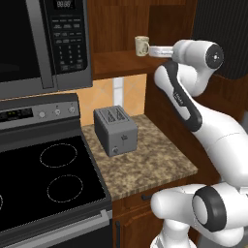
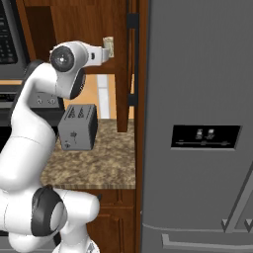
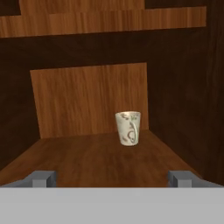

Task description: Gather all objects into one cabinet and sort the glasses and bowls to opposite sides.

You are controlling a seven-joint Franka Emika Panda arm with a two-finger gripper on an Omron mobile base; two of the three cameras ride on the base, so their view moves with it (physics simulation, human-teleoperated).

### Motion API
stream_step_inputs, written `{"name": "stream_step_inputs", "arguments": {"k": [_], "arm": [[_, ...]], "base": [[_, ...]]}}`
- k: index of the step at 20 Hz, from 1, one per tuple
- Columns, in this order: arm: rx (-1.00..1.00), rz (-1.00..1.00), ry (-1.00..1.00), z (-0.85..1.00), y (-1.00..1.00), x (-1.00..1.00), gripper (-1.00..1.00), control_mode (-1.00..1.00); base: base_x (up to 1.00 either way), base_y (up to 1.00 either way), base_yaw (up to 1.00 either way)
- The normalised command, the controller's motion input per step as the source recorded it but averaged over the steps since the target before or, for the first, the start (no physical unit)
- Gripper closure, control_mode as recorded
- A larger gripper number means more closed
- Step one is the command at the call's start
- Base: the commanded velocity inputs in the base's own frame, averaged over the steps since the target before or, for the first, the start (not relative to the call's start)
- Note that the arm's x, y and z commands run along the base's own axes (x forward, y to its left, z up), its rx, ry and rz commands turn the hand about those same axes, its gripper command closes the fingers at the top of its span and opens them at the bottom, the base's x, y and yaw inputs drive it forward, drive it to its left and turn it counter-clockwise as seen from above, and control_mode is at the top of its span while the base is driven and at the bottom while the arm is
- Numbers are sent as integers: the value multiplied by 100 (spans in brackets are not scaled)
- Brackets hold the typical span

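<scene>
One cream mug (image 3: 128, 127), upright on the narrower cabinet's floor (image 3: 87, 159) near its back wall, straight ahead and slightly right of centre between the spread, empty fingers (image 3: 43, 178).

The cream mug (image 3: 128, 127) looks like glazed ceramic, smooth, with a faint dark mark on its side. It stands on a brown wood cabinet floor (image 3: 96, 159) with streaky grain and a soft sheen — the back panel is the same wood. The counter (image 1: 145, 160) is speckled stone, polished. The toaster (image 1: 115, 130) is matt grey metal; the stove top (image 1: 48, 179) is glossy black glass — the fridge (image 2: 197, 123) is smooth grey metal.
</scene>
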Motion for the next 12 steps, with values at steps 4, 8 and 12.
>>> {"name": "stream_step_inputs", "arguments": {"k": [4,8,12], "arm": [[0,0,0,0,0,13,-100,-100],[0,0,0,0,0,13,-100,-100],[0,0,0,0,0,18,-100,-100]], "base": [[0,0,0],[0,0,0],[0,0,0]]}}
